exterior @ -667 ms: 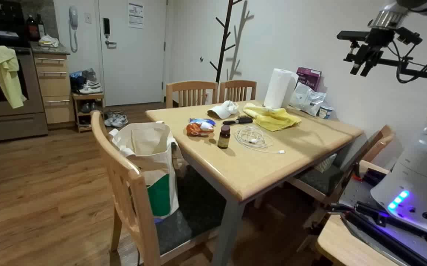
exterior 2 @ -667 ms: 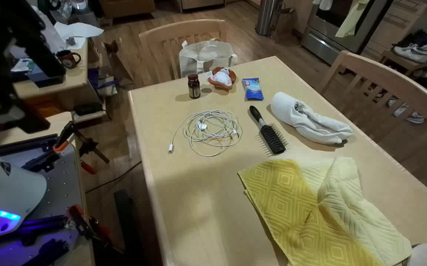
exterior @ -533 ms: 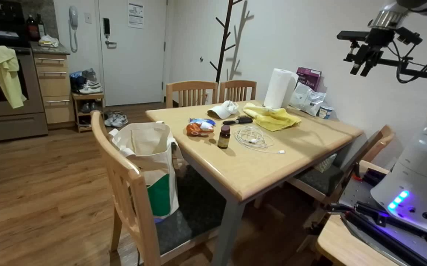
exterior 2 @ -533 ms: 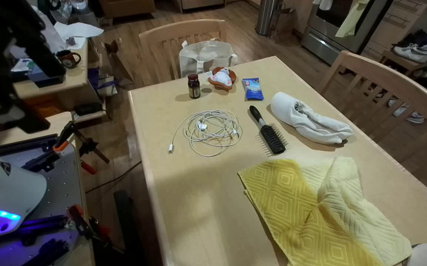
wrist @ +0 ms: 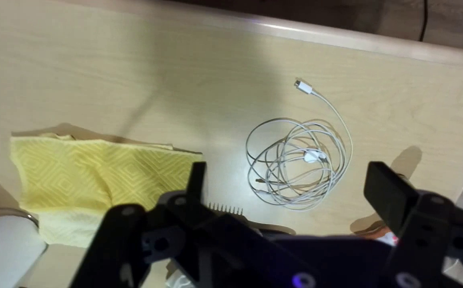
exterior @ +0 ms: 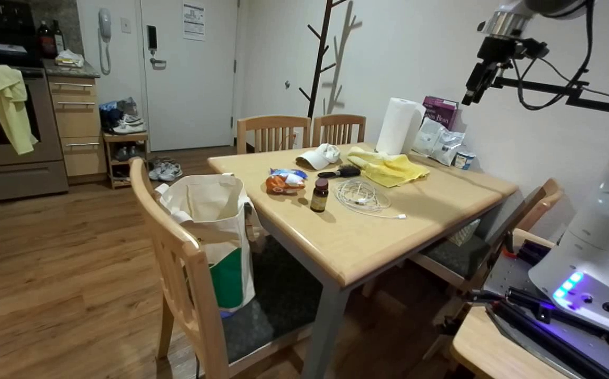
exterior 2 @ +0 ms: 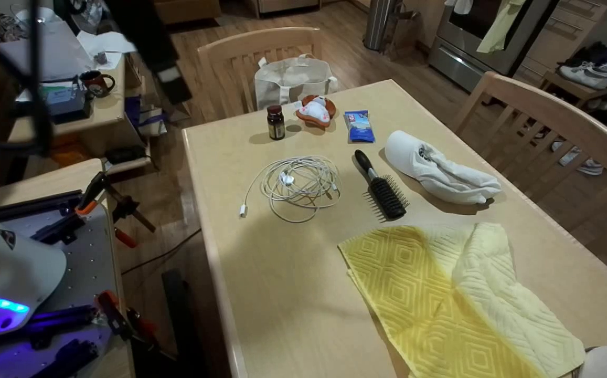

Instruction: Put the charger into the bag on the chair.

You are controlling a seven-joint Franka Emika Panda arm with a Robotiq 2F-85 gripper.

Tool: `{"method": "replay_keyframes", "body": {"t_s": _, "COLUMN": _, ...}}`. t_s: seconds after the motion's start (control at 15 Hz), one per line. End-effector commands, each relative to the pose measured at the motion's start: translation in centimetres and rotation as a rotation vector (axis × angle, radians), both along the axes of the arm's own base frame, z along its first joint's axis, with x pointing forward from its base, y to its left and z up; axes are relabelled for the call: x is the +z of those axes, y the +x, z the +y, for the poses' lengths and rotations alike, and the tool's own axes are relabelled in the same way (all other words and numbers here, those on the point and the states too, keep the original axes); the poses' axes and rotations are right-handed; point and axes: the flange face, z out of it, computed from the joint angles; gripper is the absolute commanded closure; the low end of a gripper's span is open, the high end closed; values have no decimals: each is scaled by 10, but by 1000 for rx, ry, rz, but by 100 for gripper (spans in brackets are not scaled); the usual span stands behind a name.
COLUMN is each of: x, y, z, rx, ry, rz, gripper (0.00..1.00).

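The charger, a loose coil of thin white cord with a small white block (wrist: 312, 156) in it, lies on the table in all views. One end of the cord points toward the table's near edge in the wrist view. My gripper (wrist: 285, 170) hangs high above the table, open, its fingers (wrist: 389, 190) wide apart with nothing between them; the coil lies below, seen between them. In an exterior view the gripper (exterior: 471, 100) is up at the right. The whitish bag (exterior: 230, 276) with a green lower part stands upright, mouth open, on the chair (exterior: 275, 318).
On the table (exterior 2: 261, 273) around the coil are a dark bottle (exterior 2: 276, 123), an orange-and-white plush toy (exterior 2: 316, 111), a blue packet (exterior 2: 360, 126), a hairbrush (exterior 2: 387, 197), a white cap (exterior 2: 439, 173) and a yellow cloth (exterior 2: 418, 294). A paper-towel roll (exterior: 399, 126) stands near the wall.
My arm has swung over to the left in an exterior view, and the gripper has turned and come nearer the table's middle. The charger, bag and other things lie as before.
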Motion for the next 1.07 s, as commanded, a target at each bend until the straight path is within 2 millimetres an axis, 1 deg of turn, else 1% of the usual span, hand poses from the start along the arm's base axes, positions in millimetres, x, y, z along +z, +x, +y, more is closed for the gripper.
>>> {"method": "replay_keyframes", "body": {"t_s": 0.0, "x": -43, "y": 67, "z": 36, "rx": 167, "ry": -68, "rz": 84, "gripper": 0}}
{"method": "replay_keyframes", "body": {"t_s": 0.07, "x": -21, "y": 33, "z": 28, "rx": 87, "ry": -32, "rz": 30, "gripper": 0}}
{"method": "replay_keyframes", "body": {"t_s": 0.13, "x": -32, "y": 43, "z": 36, "rx": 102, "ry": -37, "rz": 55, "gripper": 0}}
{"method": "replay_keyframes", "body": {"t_s": 0.2, "x": -37, "y": 46, "z": 37, "rx": 104, "ry": -39, "rz": 67, "gripper": 0}}
{"method": "replay_keyframes", "body": {"t_s": 0.27, "x": -36, "y": 45, "z": 35, "rx": 99, "ry": -38, "rz": 65, "gripper": 0}}
{"method": "replay_keyframes", "body": {"t_s": 0.4, "x": -26, "y": 40, "z": 29, "rx": 84, "ry": -36, "rz": 43, "gripper": 0}}
{"method": "replay_keyframes", "body": {"t_s": 0.47, "x": -28, "y": 44, "z": 33, "rx": 143, "ry": -35, "rz": 32, "gripper": 0}}
{"method": "replay_keyframes", "body": {"t_s": 0.53, "x": -32, "y": 53, "z": 41, "rx": 205, "ry": -24, "rz": 30, "gripper": 0}}
{"method": "replay_keyframes", "body": {"t_s": 0.67, "x": -50, "y": 86, "z": 60, "rx": 315, "ry": -3, "rz": 53, "gripper": 0}}
{"method": "replay_keyframes", "body": {"t_s": 0.73, "x": -63, "y": 103, "z": 69, "rx": 367, "ry": -19, "rz": 78, "gripper": 0}}
{"method": "replay_keyframes", "body": {"t_s": 0.87, "x": -86, "y": 128, "z": 86, "rx": 465, "ry": -19, "rz": 117, "gripper": 0}}
{"method": "replay_keyframes", "body": {"t_s": 1.0, "x": -113, "y": 158, "z": 98, "rx": 564, "ry": -48, "rz": 169, "gripper": 0}}
